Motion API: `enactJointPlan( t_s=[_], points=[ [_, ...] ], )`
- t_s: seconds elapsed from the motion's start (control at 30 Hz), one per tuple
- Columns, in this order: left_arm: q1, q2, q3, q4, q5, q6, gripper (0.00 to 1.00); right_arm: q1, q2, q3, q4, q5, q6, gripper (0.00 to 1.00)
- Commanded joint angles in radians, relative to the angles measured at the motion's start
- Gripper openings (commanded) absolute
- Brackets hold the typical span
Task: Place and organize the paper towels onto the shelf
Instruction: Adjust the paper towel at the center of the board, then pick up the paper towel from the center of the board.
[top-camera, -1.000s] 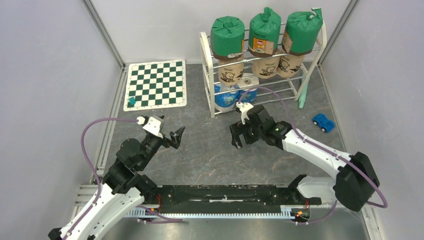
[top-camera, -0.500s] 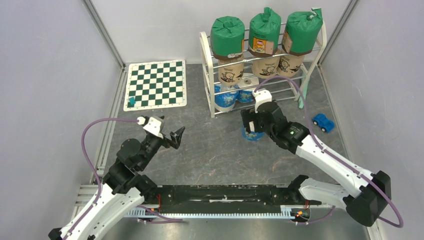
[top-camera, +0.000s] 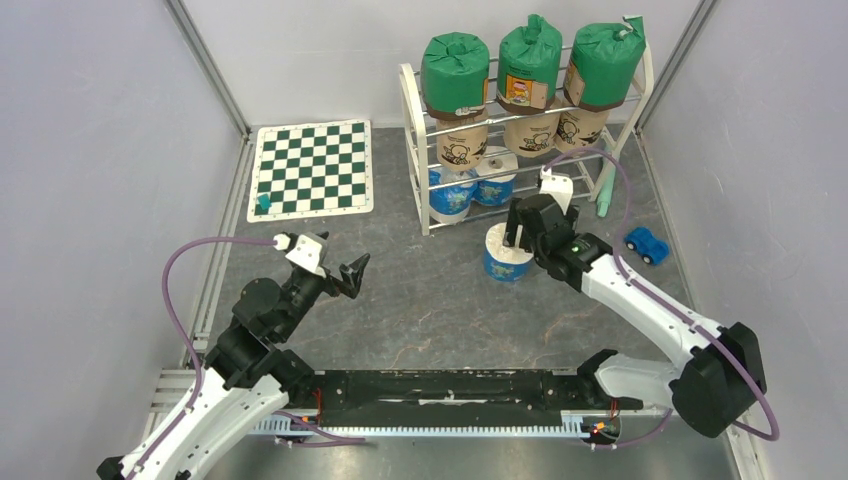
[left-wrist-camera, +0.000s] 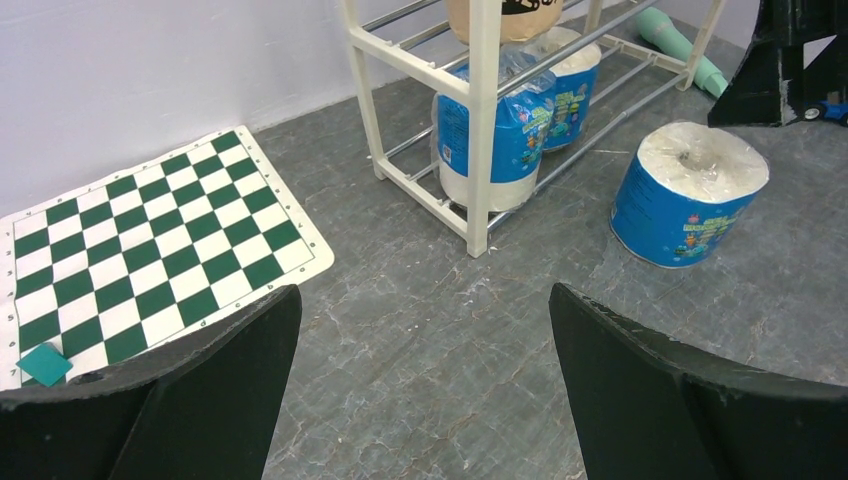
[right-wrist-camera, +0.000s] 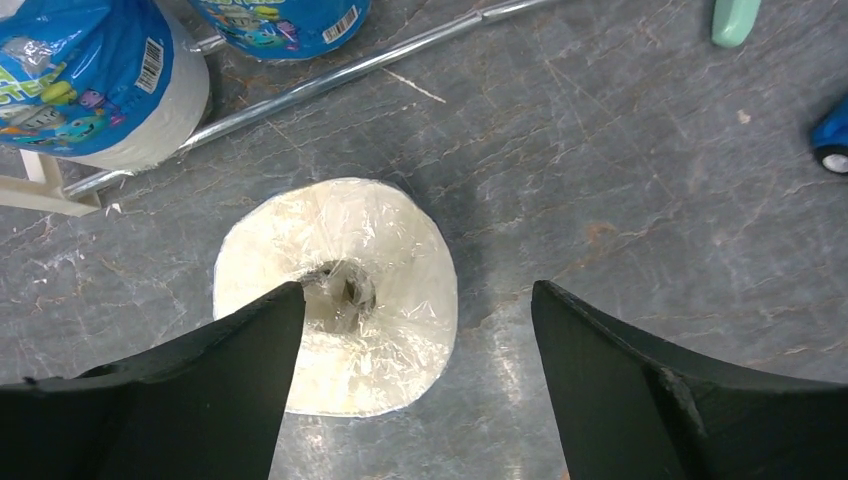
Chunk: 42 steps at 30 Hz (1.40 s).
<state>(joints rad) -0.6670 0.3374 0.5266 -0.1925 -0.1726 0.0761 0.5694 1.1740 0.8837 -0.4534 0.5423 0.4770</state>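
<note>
A blue-wrapped roll (left-wrist-camera: 690, 195) stands upright on the floor (left-wrist-camera: 420, 330) just beside the shelf (left-wrist-camera: 481, 120).

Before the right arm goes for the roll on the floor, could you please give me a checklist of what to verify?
1. Blue-wrapped roll upright on the floor: ok.
2. Right gripper open above it: ok.
3. Roll centred between its fingers: not ok, off-centre.
4. Free space on the shelf, bottom tier, beside two blue rolls: ok.
5. Left gripper open, away from roll: ok.
6. Toy car apart from roll: ok.
</note>
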Motion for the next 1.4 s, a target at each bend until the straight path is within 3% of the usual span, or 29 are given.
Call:
enactJointPlan(
  t_s=[0.0, 0.5, 0.73, 0.97, 1.1, 1.23, 1.37],
  points=[
    [0.004, -0.005, -0.002, 0.015, 0.014, 0.014, 1.00, -0.005, 0.018, -0.031, 0.064, 0.014, 0.104, 0.84],
    [0.004, -0.006, -0.002, 0.013, 0.009, 0.009, 1.00, -0.032, 0.096, -0.124, 0.115, -0.033, 0.187, 0.70],
    [0.007, -0.003, -0.001, 0.013, -0.116, -0.005, 1.00, -0.049, 0.102, -0.127, 0.119, -0.044, 0.175, 0.53],
    [0.040, -0.003, 0.003, -0.004, -0.361, -0.033, 1.00, -0.084, 0.088, -0.111, 0.130, -0.056, 0.135, 0.29],
    [0.071, -0.006, 0.003, -0.012, -0.433, -0.054, 1.00, -0.123, 0.078, -0.104, 0.150, -0.061, 0.103, 0.13],
    [0.094, -0.014, 0.000, -0.013, -0.478, -0.064, 1.00, -0.176, 0.070, -0.088, 0.178, -0.071, 0.064, 0.04],
    [0.111, -0.017, 0.000, -0.017, -0.512, -0.066, 1.00, -0.236, 0.061, -0.082, 0.245, -0.100, 0.030, 0.03]
  ],
)
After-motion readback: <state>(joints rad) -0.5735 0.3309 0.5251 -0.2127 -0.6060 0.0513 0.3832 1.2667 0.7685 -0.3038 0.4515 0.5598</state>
